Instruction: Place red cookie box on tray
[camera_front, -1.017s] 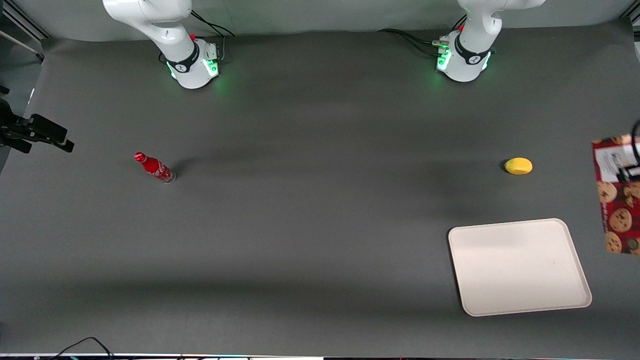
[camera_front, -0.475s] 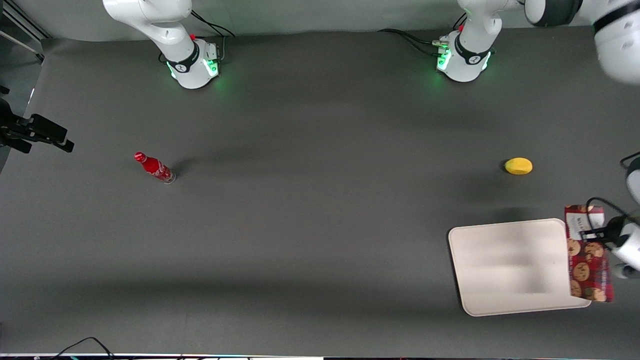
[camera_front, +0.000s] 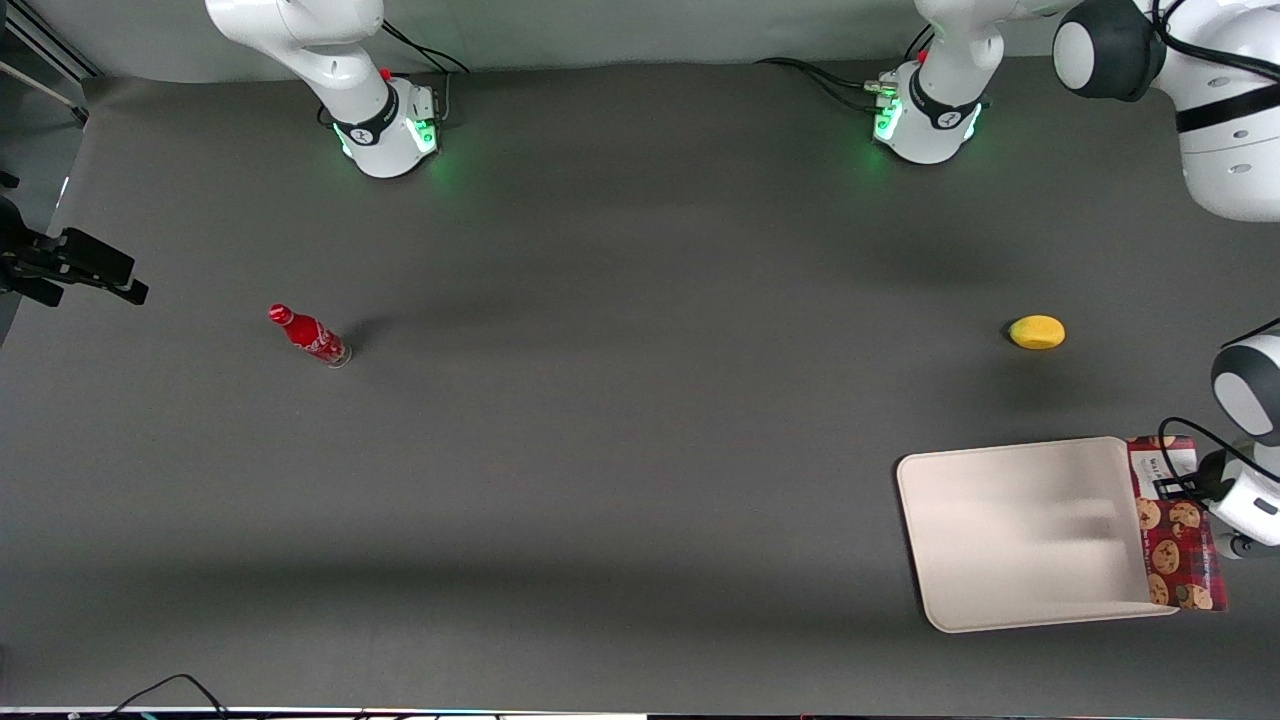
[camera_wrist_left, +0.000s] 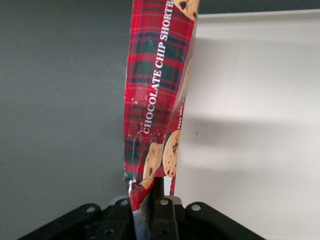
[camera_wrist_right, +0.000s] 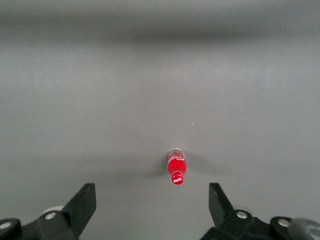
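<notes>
Dark grey table (camera_front: 600, 450) carries the beige tray (camera_front: 1010, 530). Above the tray's rim, toward the working arm's end, the red cookie box (camera_front: 1172, 535) is held edge-down, clamped by the pincer (camera_wrist_left: 150, 192), presumably for lowering.

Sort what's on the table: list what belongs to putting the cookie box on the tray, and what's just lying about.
Belongs to the job:
- red cookie box, gripped by the hand, held over the tray's edge at the working arm's end
- tray, beige

Just lying about:
- yellow lemon-like object, farther from the front camera than the tray
- small red bottle, toward the parked arm's end
</notes>
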